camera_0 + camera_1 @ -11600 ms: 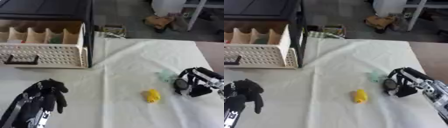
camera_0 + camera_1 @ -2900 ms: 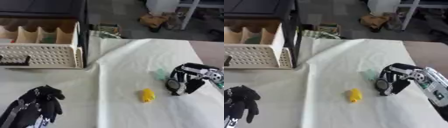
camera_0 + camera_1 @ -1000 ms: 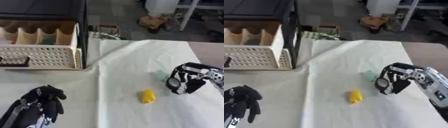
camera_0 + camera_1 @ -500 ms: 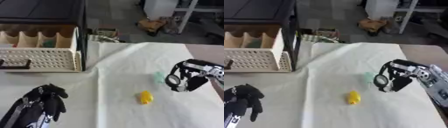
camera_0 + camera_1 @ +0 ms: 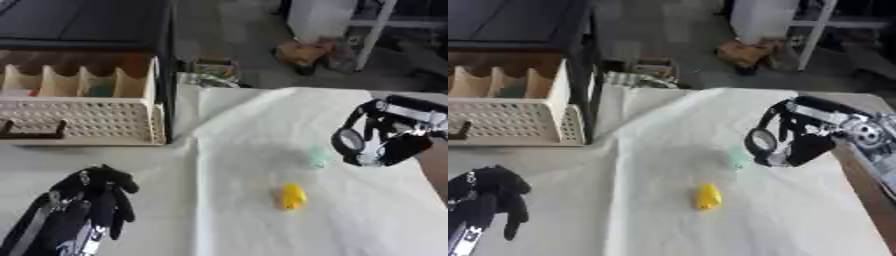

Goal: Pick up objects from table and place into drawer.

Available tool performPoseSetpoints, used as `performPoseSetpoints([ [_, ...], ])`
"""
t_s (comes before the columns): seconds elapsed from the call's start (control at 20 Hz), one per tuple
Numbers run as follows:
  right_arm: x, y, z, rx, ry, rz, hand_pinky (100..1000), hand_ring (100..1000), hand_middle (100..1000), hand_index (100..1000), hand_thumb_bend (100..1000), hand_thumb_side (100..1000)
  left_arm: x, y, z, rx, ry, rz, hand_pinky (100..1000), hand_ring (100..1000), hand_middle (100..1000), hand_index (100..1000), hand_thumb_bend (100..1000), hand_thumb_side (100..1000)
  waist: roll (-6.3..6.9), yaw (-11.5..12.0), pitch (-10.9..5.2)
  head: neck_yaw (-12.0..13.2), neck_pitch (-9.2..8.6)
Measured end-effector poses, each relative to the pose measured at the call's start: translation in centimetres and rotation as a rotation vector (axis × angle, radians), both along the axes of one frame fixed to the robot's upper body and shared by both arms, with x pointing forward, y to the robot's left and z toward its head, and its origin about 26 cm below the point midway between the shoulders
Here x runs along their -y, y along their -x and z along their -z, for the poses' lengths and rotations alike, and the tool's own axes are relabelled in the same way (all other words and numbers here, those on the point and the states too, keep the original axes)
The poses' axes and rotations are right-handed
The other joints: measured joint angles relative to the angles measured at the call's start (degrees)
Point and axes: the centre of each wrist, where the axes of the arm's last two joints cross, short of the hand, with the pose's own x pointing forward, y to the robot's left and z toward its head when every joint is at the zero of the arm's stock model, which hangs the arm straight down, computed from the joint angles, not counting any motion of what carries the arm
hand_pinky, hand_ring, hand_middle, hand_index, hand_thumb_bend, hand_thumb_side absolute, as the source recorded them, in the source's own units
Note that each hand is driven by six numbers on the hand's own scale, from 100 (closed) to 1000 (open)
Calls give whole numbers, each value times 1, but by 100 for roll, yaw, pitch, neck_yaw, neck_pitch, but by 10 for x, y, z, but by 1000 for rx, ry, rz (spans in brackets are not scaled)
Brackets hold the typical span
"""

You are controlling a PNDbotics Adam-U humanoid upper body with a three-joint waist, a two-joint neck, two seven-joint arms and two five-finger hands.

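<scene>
A small yellow object [image 5: 292, 195] is seen lying on the white cloth-covered table [image 5: 245, 220], roughly oblong and set near the middle of the cloth. A smaller pale green object [image 5: 317, 157] lies up and to the right of it, near but apart; its shape cannot be made out. The drawer [image 5: 79, 112] stands pulled open at the far left: a cream box with a perforated front, a dark handle, and upright dividers forming compartments, in which small items are dimly seen.
</scene>
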Motion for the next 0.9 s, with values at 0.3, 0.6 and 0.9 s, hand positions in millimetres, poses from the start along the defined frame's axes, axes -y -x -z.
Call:
performPoseSetpoints([
  [0.3,-12,7,-26,65,-18,-50,418,543,100,626,470,314,-1,0,0,-4,3,3,235,444,573,718,100,464,-42,-29,-66,90,8],
  [0.6,-31,13,-58,146,-37,-112,416,539,100,619,477,340,-3,0,0,-12,6,8,235,445,573,718,100,472,-89,-39,-123,249,10],
  [0.9,-52,19,-85,210,-63,-149,413,534,100,614,490,362,-4,-1,-2,-15,6,8,236,446,573,718,100,476,-144,13,-129,307,9],
])
